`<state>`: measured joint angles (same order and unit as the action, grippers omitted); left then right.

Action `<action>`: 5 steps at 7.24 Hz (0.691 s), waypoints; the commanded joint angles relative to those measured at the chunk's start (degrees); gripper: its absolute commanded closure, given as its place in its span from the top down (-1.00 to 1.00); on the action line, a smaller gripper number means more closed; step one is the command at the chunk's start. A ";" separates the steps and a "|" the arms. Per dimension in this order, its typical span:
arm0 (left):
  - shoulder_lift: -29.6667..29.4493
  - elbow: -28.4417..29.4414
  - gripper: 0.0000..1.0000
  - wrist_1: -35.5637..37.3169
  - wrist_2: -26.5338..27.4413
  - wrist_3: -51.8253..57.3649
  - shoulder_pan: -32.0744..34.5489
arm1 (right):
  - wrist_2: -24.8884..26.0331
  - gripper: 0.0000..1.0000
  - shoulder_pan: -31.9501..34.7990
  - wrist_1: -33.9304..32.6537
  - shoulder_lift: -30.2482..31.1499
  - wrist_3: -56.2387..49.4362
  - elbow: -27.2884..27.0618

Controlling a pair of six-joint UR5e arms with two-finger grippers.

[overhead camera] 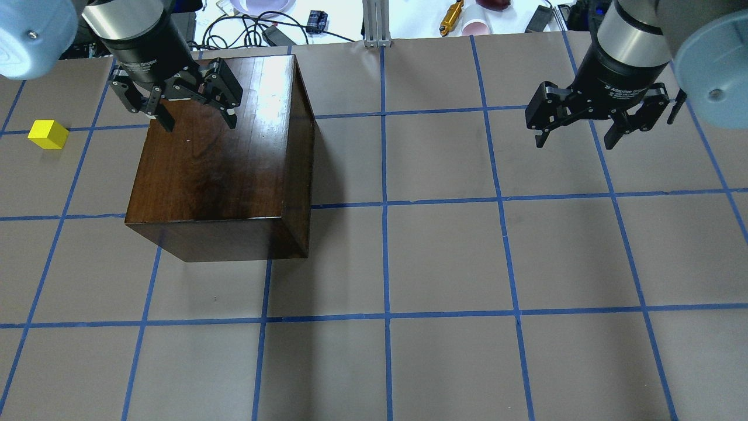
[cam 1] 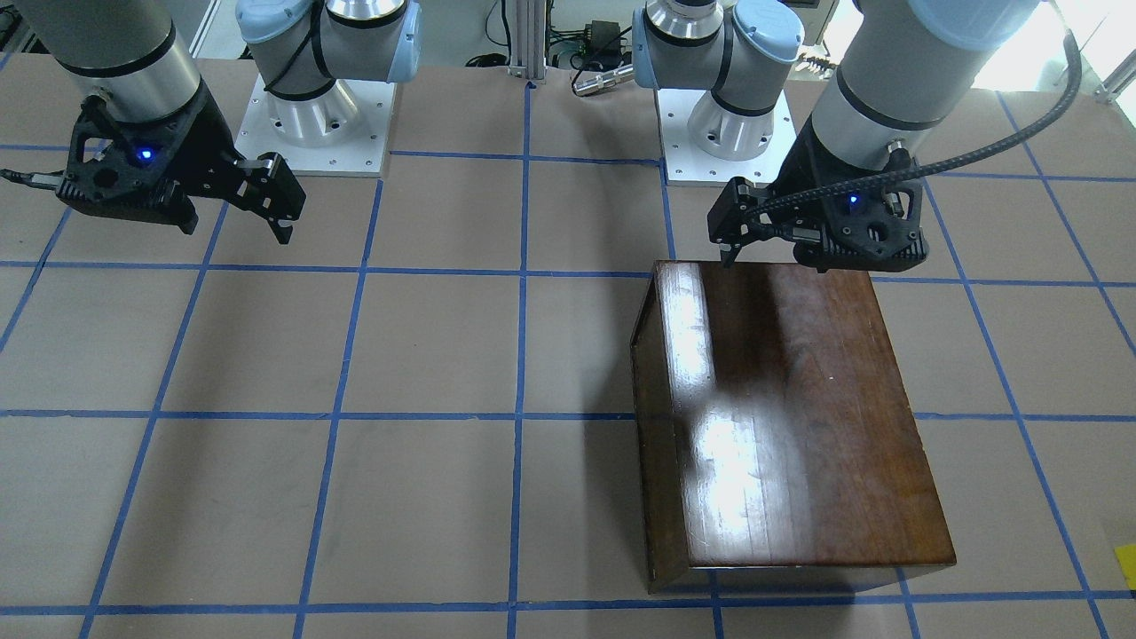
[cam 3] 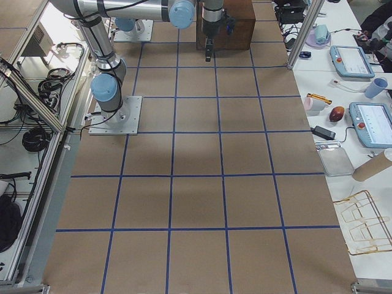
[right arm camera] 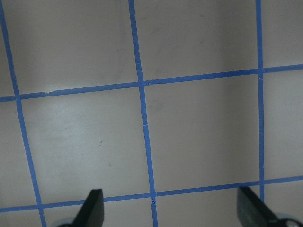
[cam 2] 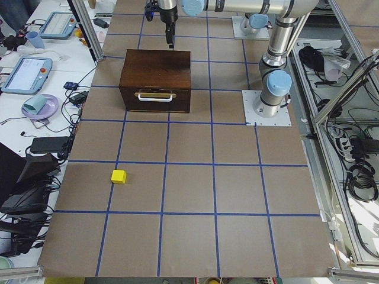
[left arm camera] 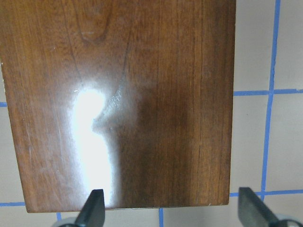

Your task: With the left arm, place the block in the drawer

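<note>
Drawer (cam 2: 155, 104) shut, left claw (overhead camera: 198, 120) released
I hover over the box (overhead camera: 216, 169); fetching the block (overhead camera: 48, 134) beside the box first risks having nowhere to put it.

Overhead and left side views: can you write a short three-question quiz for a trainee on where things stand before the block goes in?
1. True or false: the drawer is shut.
2. Fill in: the left gripper hovers open and empty above the top of the ____.
3. Where is the block?
A. in the drawer
B. between the left gripper's fingers
C. on the table, apart from the box

Key: 1 true; 2 box; 3 C.
</note>
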<state>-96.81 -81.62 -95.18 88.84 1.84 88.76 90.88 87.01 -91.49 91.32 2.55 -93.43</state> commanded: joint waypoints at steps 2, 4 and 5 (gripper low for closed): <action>-0.05 0.59 1.00 -0.01 0.11 0.09 -4.26 | 0.00 1.00 0.00 0.00 0.00 0.00 0.00; -0.31 0.76 1.00 -0.01 -1.47 11.09 -13.83 | 0.00 1.00 0.00 0.00 0.00 0.00 0.00; -0.57 0.67 1.00 -0.01 -1.74 16.47 -18.40 | 0.09 1.00 0.00 0.00 0.00 0.00 0.00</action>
<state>-97.12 -80.99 -95.24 87.71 11.63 75.83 90.90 87.01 -91.49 91.32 2.55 -93.43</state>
